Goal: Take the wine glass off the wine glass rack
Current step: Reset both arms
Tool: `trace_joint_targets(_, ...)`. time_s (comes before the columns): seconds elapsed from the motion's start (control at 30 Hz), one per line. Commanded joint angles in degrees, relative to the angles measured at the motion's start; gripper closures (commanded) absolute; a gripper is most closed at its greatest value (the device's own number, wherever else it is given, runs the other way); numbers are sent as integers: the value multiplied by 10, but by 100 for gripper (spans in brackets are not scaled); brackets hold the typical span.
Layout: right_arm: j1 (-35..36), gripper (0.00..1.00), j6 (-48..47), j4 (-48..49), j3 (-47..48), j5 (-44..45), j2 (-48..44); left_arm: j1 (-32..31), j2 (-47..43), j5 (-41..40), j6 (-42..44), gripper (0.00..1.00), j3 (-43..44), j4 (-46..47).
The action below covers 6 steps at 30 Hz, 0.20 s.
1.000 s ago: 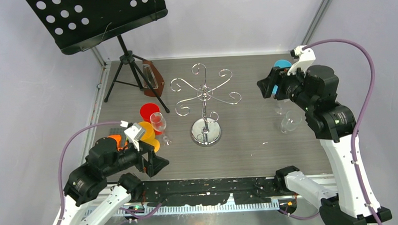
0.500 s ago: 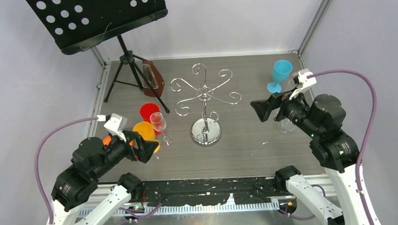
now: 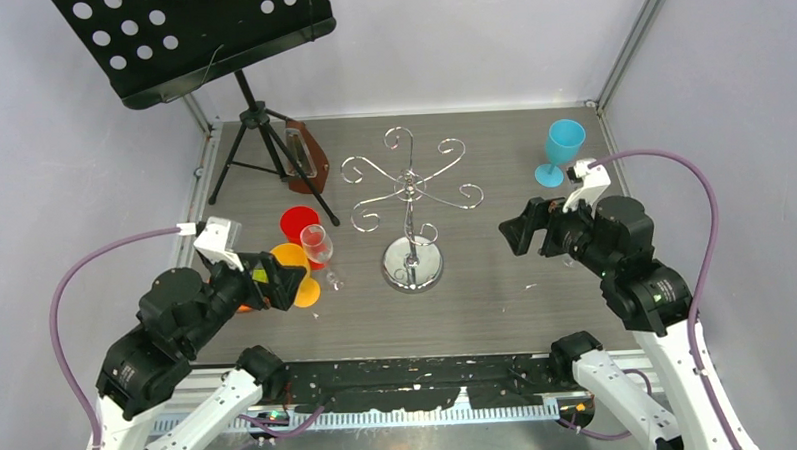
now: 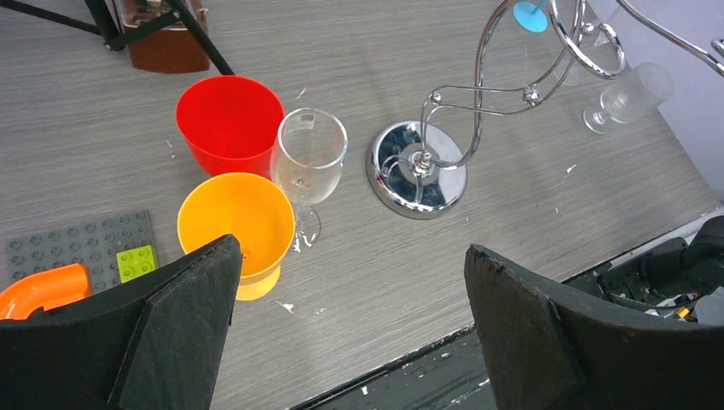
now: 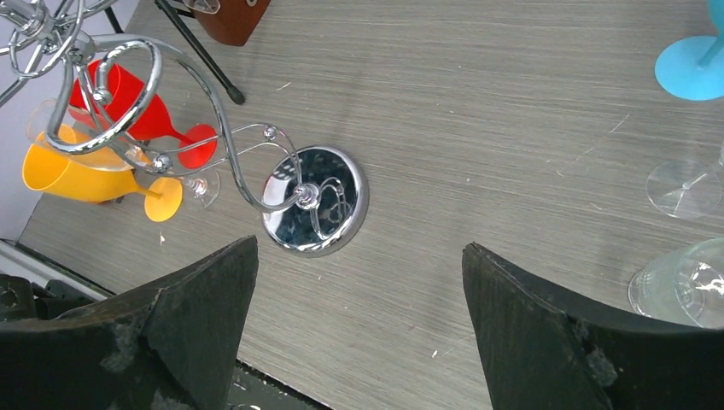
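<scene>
The chrome wine glass rack stands mid-table, and no glass hangs on its scroll arms. It also shows in the left wrist view and the right wrist view. A clear wine glass stands left of its base, also in the left wrist view. A blue wine glass stands at the back right. Two clear glasses stand at the right. My left gripper is open and empty near the orange cup. My right gripper is open and empty, right of the rack.
A red cup and an orange cup stand beside the left clear glass. A black tripod music stand and a brown block are at the back left. A grey stud plate with an orange piece lies near left.
The right arm has drawn back toward the near edge. The right gripper left the back-right corner, uncovering the blue glass. The left gripper swung up and left, over the orange cup. Both stay open and empty.
</scene>
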Motion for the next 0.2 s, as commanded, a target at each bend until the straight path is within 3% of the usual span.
trace_joint_targets(0.0,3,5,13,16,-2,1,9,-1,11,-19,-13,0,20,0)
trace_joint_targets(0.17,3,5,16,27,-11,5,9,-2,7,-29,-16,0,23,-6)
